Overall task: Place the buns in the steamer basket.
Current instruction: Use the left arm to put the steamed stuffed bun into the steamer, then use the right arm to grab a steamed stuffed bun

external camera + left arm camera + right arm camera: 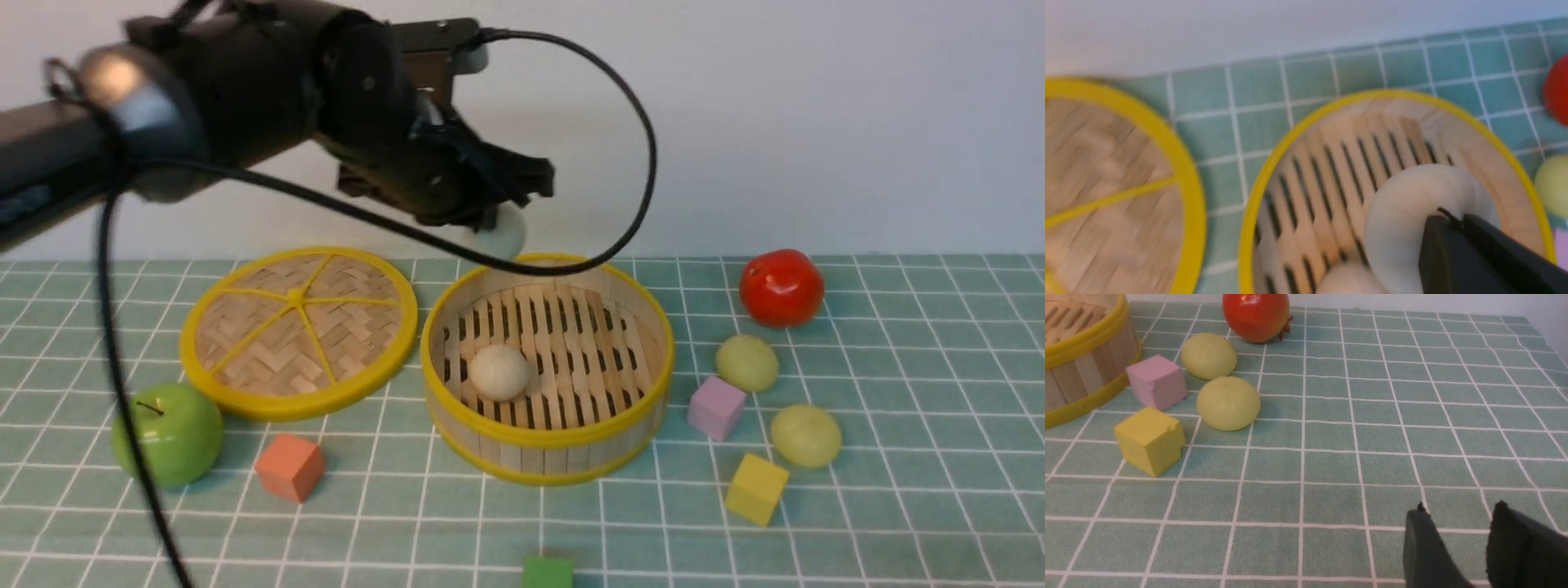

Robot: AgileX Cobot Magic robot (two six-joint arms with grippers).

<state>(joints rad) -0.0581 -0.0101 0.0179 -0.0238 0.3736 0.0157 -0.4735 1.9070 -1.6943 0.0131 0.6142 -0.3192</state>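
Buns are split up: one off-white bun point(499, 371) sits on the slatted floor of the steamer basket point(547, 438), toward its left side. A second off-white bun point(500, 234) hangs blurred just above the basket's far rim, right at the tips of the left tool point(531, 184). That tool's jaws are pressed together, and I cannot tell whether they pinch it. The farther yellow-green bun point(747, 363) and the nearer yellow-green bun point(806, 435) rest on the tabletop point(898, 506) right of the basket, near a pink cube point(716, 407) and a yellow cube point(757, 487). The right tool point(1459, 506) hovers over bare tabletop, jaws apart and empty.
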